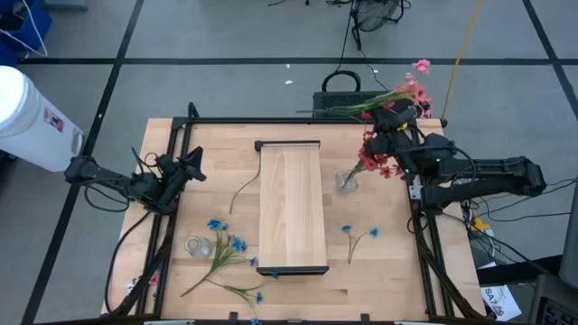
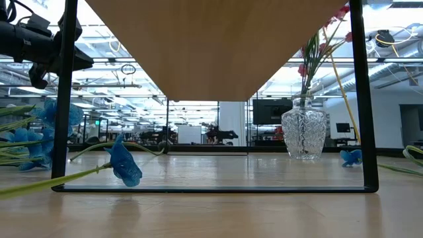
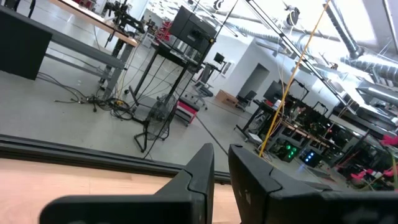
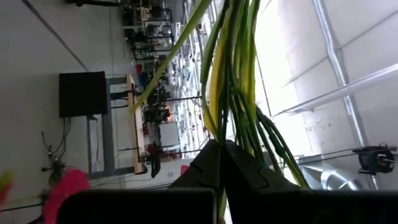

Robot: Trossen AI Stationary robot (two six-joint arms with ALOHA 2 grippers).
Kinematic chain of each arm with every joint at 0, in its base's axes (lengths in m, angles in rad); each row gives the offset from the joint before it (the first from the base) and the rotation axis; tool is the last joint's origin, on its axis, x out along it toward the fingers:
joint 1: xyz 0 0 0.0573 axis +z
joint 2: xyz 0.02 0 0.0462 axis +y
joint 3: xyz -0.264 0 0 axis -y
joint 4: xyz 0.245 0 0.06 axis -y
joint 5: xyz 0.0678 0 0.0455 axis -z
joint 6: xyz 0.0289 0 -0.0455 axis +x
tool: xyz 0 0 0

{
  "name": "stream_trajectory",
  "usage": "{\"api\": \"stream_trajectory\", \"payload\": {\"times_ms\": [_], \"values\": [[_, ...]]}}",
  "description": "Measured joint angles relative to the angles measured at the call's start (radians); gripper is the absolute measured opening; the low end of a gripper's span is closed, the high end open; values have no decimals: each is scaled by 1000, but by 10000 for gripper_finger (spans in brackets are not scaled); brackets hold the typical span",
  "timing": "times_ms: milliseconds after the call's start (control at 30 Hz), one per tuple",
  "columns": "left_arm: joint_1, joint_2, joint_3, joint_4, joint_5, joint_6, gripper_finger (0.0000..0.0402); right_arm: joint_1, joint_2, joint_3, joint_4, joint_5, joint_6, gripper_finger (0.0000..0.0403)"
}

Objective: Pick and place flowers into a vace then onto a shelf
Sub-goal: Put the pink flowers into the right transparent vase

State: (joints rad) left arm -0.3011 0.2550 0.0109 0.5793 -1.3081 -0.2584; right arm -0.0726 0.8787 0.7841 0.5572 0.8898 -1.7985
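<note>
Shelf (image 1: 292, 208) mid-table, vase (image 1: 347, 182) w/ flowers (image 1: 375, 155) just right, loose flowers (image 1: 224, 257) front-left, jar (image 1: 199, 246) beside them

Shelf (image 1: 291, 208) top bare, flowers (image 1: 226, 257) alongside

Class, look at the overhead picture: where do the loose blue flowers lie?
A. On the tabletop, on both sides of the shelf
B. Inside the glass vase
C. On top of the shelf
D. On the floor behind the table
A: blue flowers lie on the table left of the shelf, and a small sprig lies to its right.
</note>
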Motion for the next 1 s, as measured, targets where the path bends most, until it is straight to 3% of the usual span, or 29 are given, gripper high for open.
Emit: {"api": "stream_trajectory", "payload": {"times_ms": [300, 667, 1000], "values": [[0, 0, 0, 0, 0, 0, 51, 23, 4, 4, -1, -8, -99, 0], [0, 0, 0, 0, 0, 0, 51, 22, 3, 114, 45, -79, -144, 0], [0, 0, 0, 0, 0, 0, 51, 40, 47, 205, -102, -79, -151, 0]]}}
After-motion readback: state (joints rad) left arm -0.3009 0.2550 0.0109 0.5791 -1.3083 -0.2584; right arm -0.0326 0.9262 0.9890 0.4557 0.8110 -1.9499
